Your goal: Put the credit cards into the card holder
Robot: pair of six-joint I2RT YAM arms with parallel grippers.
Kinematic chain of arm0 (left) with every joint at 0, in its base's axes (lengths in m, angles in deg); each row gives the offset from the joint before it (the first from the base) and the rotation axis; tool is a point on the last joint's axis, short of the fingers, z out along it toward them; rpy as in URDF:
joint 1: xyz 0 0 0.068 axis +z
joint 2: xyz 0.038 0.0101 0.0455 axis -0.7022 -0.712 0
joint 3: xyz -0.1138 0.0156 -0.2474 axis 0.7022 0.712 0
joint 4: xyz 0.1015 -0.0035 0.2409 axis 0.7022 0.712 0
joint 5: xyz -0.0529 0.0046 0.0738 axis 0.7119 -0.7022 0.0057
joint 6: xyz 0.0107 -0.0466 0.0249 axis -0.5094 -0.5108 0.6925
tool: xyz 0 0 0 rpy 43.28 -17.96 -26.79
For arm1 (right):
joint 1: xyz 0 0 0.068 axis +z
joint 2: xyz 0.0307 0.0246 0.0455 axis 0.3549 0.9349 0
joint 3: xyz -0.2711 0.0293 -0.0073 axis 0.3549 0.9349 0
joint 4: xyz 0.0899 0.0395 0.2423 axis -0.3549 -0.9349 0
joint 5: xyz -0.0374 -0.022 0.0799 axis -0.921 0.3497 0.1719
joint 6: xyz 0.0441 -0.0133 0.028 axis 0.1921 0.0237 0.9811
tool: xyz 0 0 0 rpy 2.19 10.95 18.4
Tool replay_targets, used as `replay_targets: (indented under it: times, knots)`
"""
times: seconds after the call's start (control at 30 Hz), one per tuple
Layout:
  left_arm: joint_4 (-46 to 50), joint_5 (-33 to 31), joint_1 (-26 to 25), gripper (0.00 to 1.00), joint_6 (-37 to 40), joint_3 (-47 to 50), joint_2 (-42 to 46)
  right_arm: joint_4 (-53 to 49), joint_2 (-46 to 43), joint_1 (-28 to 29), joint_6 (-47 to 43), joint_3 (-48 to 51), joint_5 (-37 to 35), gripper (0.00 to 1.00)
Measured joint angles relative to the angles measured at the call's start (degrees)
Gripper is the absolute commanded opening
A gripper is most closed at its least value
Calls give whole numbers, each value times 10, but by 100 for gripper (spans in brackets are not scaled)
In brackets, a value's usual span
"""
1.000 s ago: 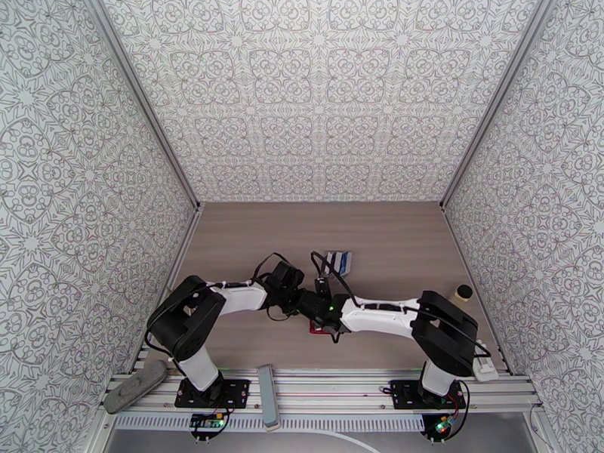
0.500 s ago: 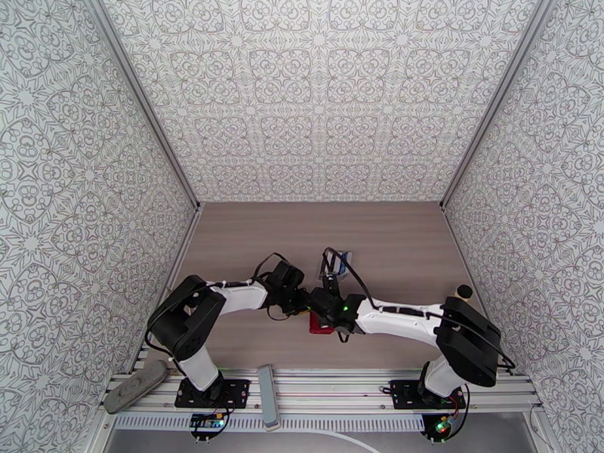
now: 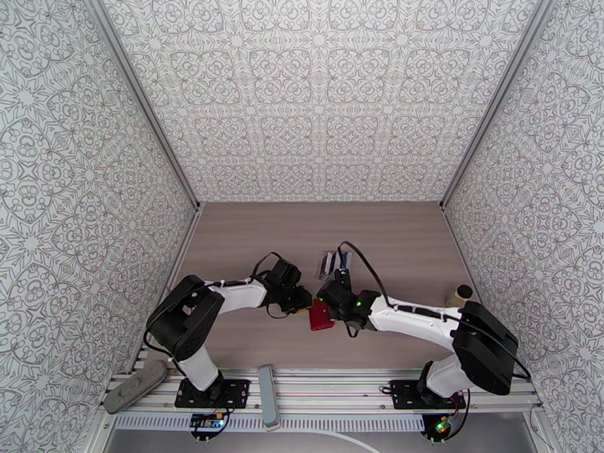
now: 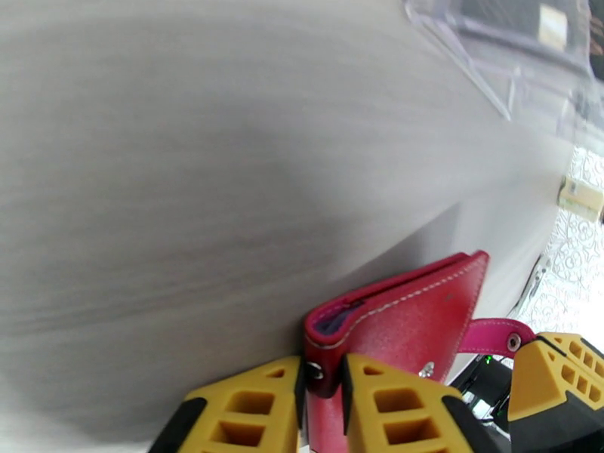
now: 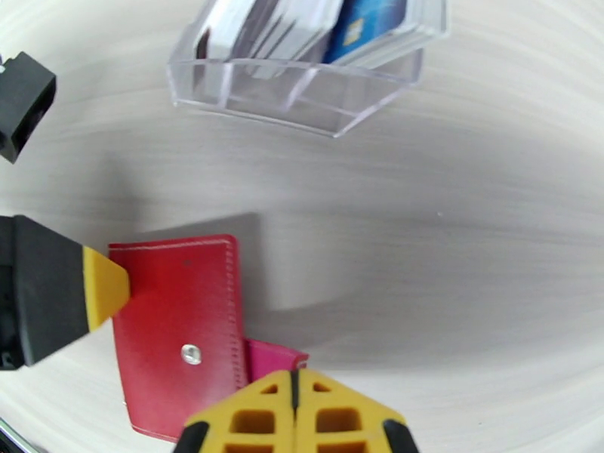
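red card holder (image 3: 321, 316) pinched between both grippers, cards waiting behind it

left gripper (image 4: 323, 368) is clamped on its stitched edge. right gripper (image 5: 294, 377) is squeezed shut at the pink snap tab (image 5: 275, 355), can't tell if it's actually got it. the wallet looks light and floppy, so edges or the tab are the spots to grab. credit cards (image 5: 302, 24) stand in a clear tray (image 5: 302, 107) just behind. a second ago the right wrist hid most of the wallet.

No lettering, brand or number can be read; the blue plastic card (image 5: 375, 15) in the clear plastic tray (image 5: 302, 100) carries a pale chip-like patch; its print is too blurred to make out.
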Motion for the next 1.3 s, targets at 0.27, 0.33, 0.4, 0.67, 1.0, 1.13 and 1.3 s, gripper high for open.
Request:
replay_targets:
  times: [0.27, 0.33, 0.4, 0.67, 1.0, 1.13, 1.3]
  knots:
    - [12, -2, -2, 25, 2, -10, -4, 5, 0, -2, 1, 25, 2, 17]
    - [16, -3, -2, 25, 2, -12, -5, 5, 0, -4, 0, 28, 4, 18]
    - [19, -4, -3, 25, 2, -15, -6, 5, 0, -8, 0, 30, 4, 19]
    - [31, -4, -3, 25, 9, -23, -10, 5, 0, -21, -4, 31, 4, 21]
    - [53, -3, -2, 24, 20, -39, -18, 14, 26, -34, -11, 31, 12, 21]
    - [64, -3, -1, 24, 29, -49, -24, 17, 42, -35, -15, 31, 15, 21]
    - [78, -3, 0, 24, 34, -63, -32, 19, 58, -36, -15, 31, 16, 21]
